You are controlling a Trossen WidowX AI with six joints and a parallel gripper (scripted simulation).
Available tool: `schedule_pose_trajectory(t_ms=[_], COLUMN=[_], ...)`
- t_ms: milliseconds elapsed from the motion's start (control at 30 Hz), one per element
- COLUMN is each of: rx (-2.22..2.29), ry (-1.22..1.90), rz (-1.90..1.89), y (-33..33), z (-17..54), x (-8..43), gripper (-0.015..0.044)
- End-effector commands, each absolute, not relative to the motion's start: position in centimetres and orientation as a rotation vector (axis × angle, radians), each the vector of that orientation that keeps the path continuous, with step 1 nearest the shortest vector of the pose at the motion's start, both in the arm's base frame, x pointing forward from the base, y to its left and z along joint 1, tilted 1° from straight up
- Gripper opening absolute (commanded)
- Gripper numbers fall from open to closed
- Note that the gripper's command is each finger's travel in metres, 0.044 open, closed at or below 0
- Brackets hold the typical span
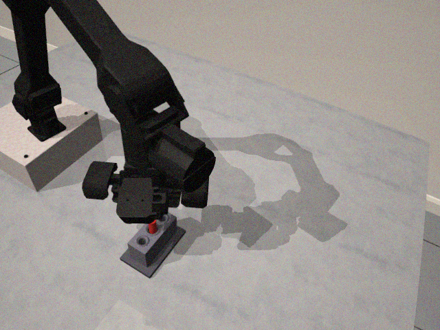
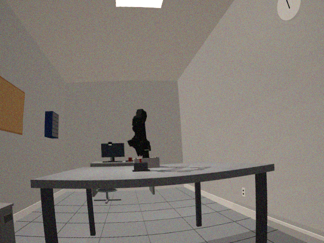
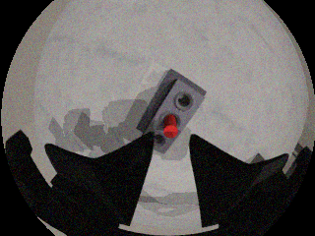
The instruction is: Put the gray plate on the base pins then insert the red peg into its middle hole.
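Observation:
The gray plate (image 1: pixel 146 248) (image 3: pixel 190 110) lies flat on the dark base (image 1: pixel 141 268), with no tilt visible; the pins are hard to make out. The red peg (image 1: pixel 152 227) (image 2: pixel 140 160) (image 3: pixel 170 125) stands upright in the plate's middle hole, part of it sticking up above the plate. How deep it reaches inside is hidden. My gripper (image 3: pixel 171 138) is open, its fingertips parted to either side of the peg's top in the wrist view, with gaps visible. In the top view the fingertips are hidden behind the gripper's body.
The arm's pale mounting block (image 1: pixel 67 149) (image 2: pixel 154 162) stands behind the plate. The table's far edge (image 1: pixel 284 84) runs along the wall side. A second desk with a monitor (image 2: pixel 112 150) stands beyond the table.

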State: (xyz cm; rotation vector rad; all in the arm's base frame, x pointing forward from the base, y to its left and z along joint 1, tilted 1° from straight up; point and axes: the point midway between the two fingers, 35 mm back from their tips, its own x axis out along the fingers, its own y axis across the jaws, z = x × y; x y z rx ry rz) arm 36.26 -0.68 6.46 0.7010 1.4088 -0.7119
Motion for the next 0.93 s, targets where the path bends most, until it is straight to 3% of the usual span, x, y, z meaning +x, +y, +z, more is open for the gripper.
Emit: schedule_pose_trajectory(t_ms=[0, 900], rx=[0.701, 0.701], ry=[1.413, 1.412], rz=[-0.704, -0.704], y=[-0.7, -1.0], z=[6.8, 8.5], x=[36.3, 36.2], gripper=[0.015, 0.015])
